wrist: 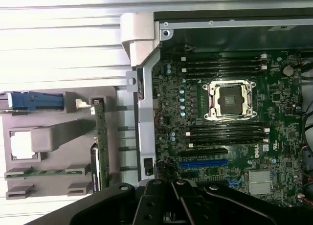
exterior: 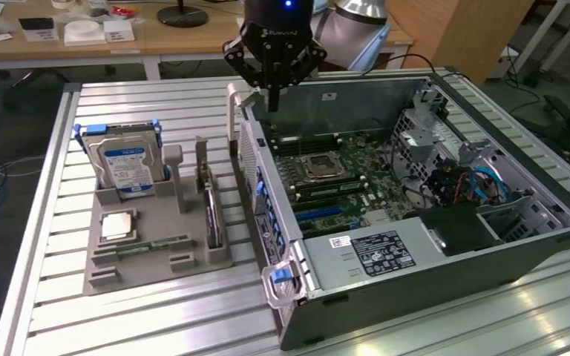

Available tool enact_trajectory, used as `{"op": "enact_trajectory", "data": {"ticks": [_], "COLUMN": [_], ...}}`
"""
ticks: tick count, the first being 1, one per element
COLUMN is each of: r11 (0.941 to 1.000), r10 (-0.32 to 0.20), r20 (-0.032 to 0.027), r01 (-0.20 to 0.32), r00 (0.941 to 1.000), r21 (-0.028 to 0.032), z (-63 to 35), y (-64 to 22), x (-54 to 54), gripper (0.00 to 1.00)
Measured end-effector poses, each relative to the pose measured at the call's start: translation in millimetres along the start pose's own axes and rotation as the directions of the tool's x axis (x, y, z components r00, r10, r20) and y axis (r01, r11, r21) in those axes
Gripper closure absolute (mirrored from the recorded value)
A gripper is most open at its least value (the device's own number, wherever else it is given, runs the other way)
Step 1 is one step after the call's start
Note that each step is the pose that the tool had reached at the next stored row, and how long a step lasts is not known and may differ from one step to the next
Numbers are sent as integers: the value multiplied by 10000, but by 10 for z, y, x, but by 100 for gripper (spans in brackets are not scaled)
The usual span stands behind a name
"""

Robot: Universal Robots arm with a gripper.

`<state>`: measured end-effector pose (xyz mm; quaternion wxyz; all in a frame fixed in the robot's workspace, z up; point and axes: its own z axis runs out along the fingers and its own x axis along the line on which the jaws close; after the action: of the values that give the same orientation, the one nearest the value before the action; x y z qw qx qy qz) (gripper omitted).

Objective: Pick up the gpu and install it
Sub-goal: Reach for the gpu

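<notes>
gpu (exterior: 208, 202) is parked in the gray holder (exterior: 146, 261), standing up on its edge in the slot along the holder's side nearest the PC case (exterior: 444, 278). Nothing is touching it. The holder sits on the slatted metal table (exterior: 166, 319), toward the edge at the exterior view's left.

The gripper (exterior: 273, 101) is clenched tight with its jaws pressed together, and there's nothing between them. It hangs over the case's corner closest to the table's far edge, just above the case rim and well apart from the gpu.

Writing-wise, the motherboard (wrist: 274, 102) has what looks like a Dell logo printed near the slots in the wrist view. The hard drive (exterior: 127, 165), at the holder's far end, has a blue and white label, but I can't read it. Same for the black and white sticker (exterior: 374, 252) on the cover inside the case, and for the lettering on the gripper body.

The arm reaches in from the table's far side, with the gripper pointing down at the open case. The wrist view looks down on the empty CPU socket (wrist: 231, 100).
</notes>
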<state>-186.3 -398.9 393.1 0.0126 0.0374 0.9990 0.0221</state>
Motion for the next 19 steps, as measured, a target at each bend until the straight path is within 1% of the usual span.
{"op": "enact_trajectory", "data": {"ticks": [5,15,19], "r11": [10000,10000,10000], "r10": [0,0,1], "r20": [0,0,-1], "r01": [0,0,-1], "r00": [10000,10000,10000], "r21": [1,0,1], "z": [-2,-2,-3], "y": [-6,-6,-8], "x": [78,82,101], "gripper": [89,89,89]}}
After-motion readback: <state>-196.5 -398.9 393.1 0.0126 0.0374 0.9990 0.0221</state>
